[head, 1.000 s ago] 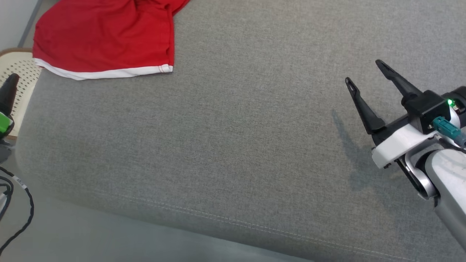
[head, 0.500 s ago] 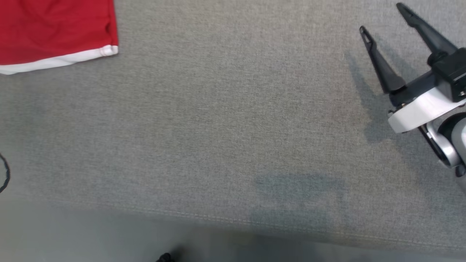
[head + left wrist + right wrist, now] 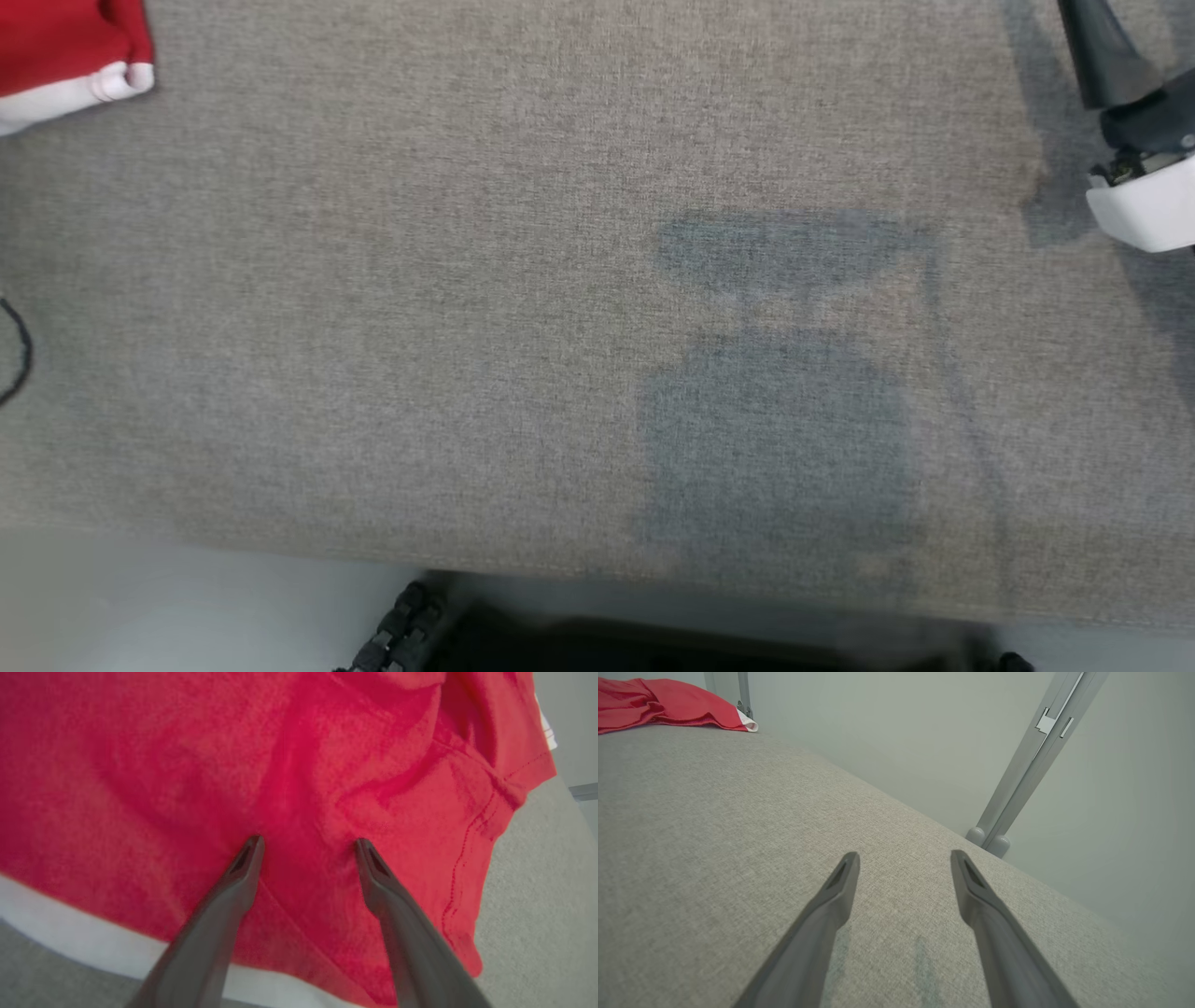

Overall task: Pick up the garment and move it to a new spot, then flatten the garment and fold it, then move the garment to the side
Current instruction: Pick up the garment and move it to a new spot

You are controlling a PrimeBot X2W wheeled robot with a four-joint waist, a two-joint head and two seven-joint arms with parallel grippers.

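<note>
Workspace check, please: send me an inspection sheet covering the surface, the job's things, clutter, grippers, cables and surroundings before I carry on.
Surface: grey fabric cushion, flat, with shadows on it.
Job's things: red garment with a white hem, rumpled and not folded, lying at the upper left of the head view.
Clutter: nothing seen.
Grippers: left gripper open, fingers poised over the red cloth, contact not clear; right gripper open above bare cushion, well apart from the garment.
Cables: one dark cable at the head view's left edge.
Surroundings: pale wall and a grey metal post beyond the cushion's far edge.
</note>
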